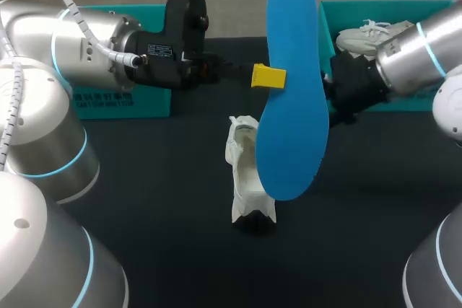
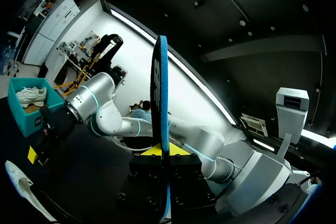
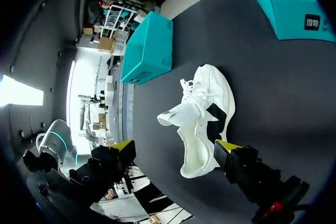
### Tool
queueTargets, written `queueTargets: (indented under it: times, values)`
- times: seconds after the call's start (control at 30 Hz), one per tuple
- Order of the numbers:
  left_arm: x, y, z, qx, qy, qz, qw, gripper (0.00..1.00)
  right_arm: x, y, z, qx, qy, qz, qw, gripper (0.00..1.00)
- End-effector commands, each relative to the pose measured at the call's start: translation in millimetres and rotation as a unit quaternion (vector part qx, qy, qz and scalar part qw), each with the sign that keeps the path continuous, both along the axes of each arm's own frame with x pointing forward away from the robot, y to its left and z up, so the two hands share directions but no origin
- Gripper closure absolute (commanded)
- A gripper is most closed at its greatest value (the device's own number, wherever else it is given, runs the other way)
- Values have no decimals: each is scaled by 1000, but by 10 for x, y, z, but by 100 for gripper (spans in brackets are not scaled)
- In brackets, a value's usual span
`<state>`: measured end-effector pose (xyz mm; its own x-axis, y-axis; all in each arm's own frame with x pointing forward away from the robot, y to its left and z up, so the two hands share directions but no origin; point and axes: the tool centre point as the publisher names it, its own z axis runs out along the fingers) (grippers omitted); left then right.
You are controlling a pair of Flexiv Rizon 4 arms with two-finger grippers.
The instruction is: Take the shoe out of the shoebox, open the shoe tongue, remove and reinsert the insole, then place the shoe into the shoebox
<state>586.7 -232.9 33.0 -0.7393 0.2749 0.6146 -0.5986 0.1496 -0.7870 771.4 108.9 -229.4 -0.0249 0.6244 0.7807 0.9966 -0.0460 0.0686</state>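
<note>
Insole [image 1: 292, 99] hangs upright over the table's middle, clenched in your left gripper [image 1: 268, 77], broad end down toward the white shoe [image 1: 245, 171], probably for reinsertion. Your right gripper [image 3: 176, 146] hovers spread and empty. The shoebox [image 1: 326, 27] sits at the far right corner.

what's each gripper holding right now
Left gripper: shut on the flat blue foam insole.
Right gripper: open, fingers spread over the white lace-up sneaker, holding nothing.
</note>
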Motion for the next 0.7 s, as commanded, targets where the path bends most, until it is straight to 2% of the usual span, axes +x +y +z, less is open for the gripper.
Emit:
queueTargets:
  times: [0.03,0.27,0.43,0.7]
  values:
    - [-6,-13,-10,-1,0,1,1000,100,-112,-183,160,77,-2,-6,997,0]
    - [-6,-13,-10,-1,0,1,1000,100,-74,-234,409,121,16,-24,992,0]
    - [-6,-13,-10,-1,0,1,1000,100,-55,-263,543,127,17,-45,991,0]
    - [-6,-13,-10,-1,0,1,1000,100,-55,-263,543,127,17,-45,991,0]
